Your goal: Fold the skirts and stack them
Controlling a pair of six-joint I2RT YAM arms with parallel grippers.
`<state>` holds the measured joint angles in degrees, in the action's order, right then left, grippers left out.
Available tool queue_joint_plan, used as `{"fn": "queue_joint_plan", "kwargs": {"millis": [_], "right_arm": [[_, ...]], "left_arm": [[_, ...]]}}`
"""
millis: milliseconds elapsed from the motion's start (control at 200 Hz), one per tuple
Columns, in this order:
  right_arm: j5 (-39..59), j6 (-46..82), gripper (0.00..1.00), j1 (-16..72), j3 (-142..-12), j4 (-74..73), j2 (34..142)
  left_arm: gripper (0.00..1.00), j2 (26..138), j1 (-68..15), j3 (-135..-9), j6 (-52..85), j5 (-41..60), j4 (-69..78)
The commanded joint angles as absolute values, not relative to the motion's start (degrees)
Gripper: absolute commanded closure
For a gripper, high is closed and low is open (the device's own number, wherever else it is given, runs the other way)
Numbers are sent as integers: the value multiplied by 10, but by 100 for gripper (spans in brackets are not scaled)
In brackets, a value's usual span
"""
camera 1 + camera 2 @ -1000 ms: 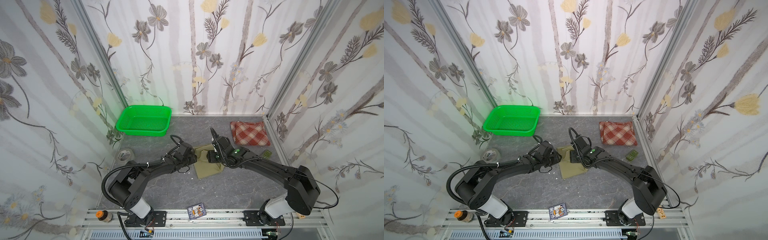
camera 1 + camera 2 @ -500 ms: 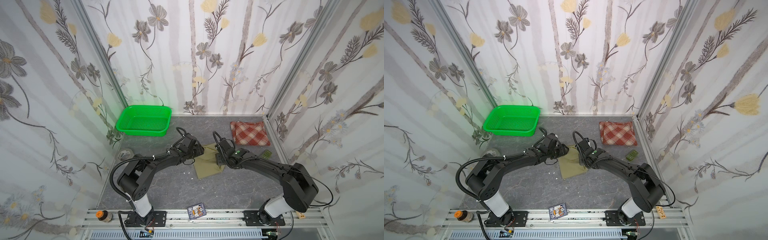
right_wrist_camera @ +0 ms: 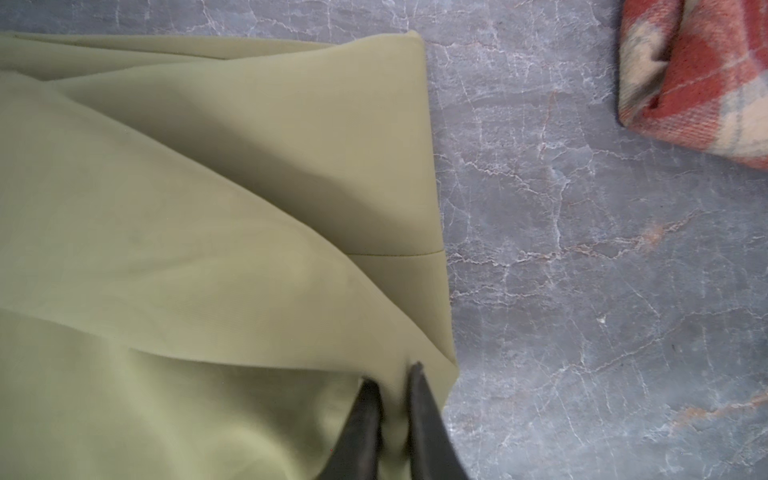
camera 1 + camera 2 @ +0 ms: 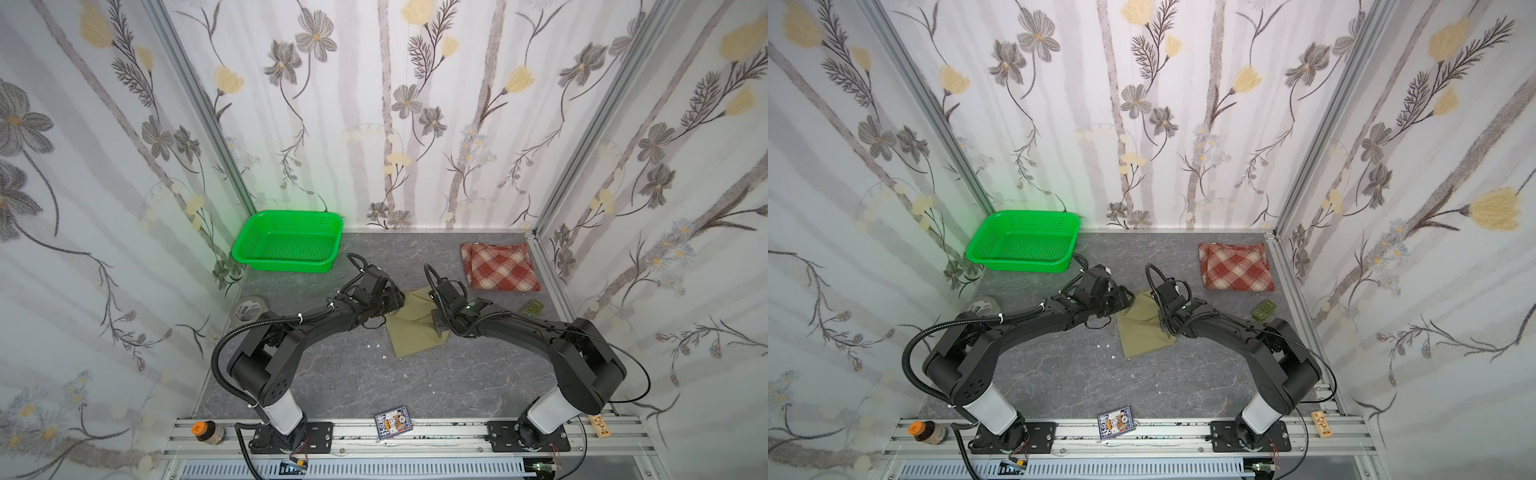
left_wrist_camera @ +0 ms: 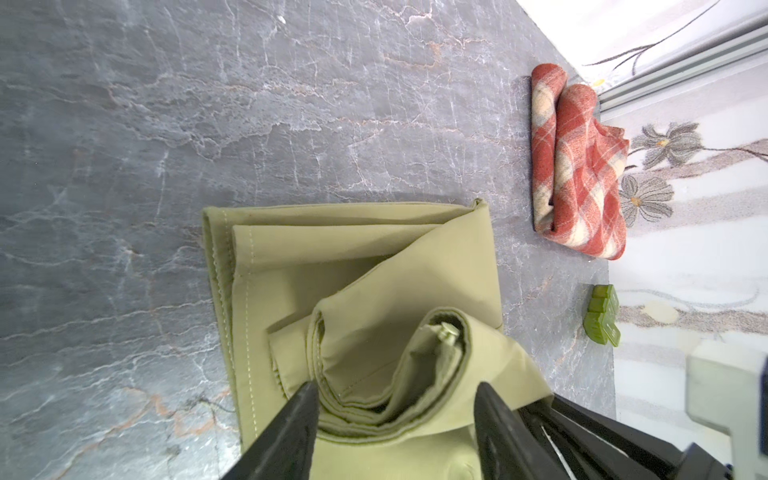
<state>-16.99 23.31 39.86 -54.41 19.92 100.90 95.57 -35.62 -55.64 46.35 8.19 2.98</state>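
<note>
**Khaki skirt half-folded as two hands work it at mid-surface**

The khaki skirt (image 4: 415, 328) lies loosely folded on the grey surface (image 4: 353, 374), well apart from the plaid skirt (image 4: 500, 266), which sits folded at the far right; the right hand (image 3: 392, 374) is pinched shut on a thin fold near the cloth's edge; the left hand (image 5: 395, 386) stands wide, jaws either side of the bunched waistband (image 5: 440, 345), and whether they press it cannot be told. The danger, on this evidence: so shallow a pinch may lift only the top layer, opening the fold; the unclamped waistband roll could spring loose or drag askew.
</note>
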Motion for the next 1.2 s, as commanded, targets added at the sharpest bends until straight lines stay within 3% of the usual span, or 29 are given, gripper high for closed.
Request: {"fn": "queue_joint_plan", "kwargs": {"millis": [0,265,360,505,894,989,1089,1194], "right_arm": [[-151,226,98,403,-533,172,998],[-164,237,100,422,-505,162,972],[-168,240,94,428,-495,153,959],[-169,250,67,431,-490,159,946],[-169,272,61,444,-486,171,921],[-169,278,57,444,-486,174,918],[-168,282,57,445,-487,179,905],[-161,281,57,444,-494,182,891]], "left_arm": [[38,951,-354,-554,469,80,28],[37,954,-359,-563,473,103,28],[36,964,-359,-567,463,115,28],[35,973,-365,-566,448,139,29],[34,1001,-374,-590,408,166,29],[41,1005,-375,-590,400,170,29],[63,993,-377,-575,397,171,29],[73,964,-380,-547,396,167,29]]}}
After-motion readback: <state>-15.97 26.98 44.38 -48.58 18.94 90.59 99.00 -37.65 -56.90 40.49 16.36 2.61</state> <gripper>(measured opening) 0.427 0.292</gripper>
